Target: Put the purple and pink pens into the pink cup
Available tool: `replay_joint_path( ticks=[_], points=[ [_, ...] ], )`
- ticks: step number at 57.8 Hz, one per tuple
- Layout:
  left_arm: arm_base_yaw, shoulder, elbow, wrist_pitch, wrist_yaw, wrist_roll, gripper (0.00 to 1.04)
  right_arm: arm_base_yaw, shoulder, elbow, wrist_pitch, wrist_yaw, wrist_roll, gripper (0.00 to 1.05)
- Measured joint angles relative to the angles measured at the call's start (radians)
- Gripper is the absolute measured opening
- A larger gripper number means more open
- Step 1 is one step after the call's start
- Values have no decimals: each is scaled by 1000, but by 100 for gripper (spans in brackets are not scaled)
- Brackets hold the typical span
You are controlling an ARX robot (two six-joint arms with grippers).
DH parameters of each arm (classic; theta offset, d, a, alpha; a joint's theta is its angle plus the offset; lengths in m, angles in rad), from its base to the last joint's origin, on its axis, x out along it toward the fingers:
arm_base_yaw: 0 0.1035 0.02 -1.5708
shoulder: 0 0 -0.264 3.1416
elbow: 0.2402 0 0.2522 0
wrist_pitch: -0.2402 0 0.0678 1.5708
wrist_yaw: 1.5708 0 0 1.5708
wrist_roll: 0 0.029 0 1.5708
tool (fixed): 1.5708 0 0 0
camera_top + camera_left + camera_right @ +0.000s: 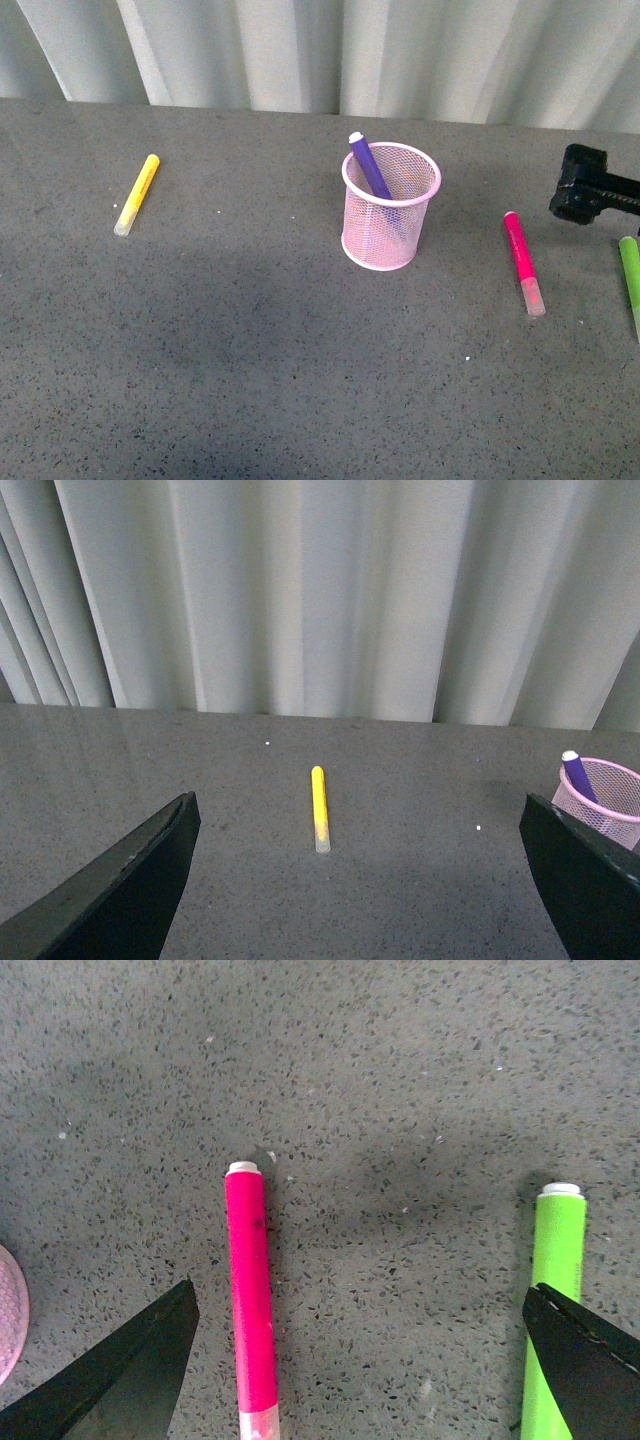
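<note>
Right gripper (360, 1300), jaws apart, near pink pen (523, 262) lying flat, long axis near-far, cap toward me; purple pen (371, 168) tilted in pink cup (390, 215).

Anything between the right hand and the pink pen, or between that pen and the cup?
Nothing visible. Right hand is open near the pink pen; green pen lies beside it, away from the pink cup. Bare table between pen and cup; purple pen already inside leaves room.

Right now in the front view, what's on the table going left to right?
yellow marker → pink cup with the purple pen standing in it → pink pen → green marker, cut off by the right edge.
</note>
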Motion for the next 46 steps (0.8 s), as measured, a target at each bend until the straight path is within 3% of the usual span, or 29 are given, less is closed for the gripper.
replay_joint_path(
  ticks=[46],
  points=[
    [0,0,0,0,0,0,98,69,196,180,-29,-14,-34,98]
  ],
)
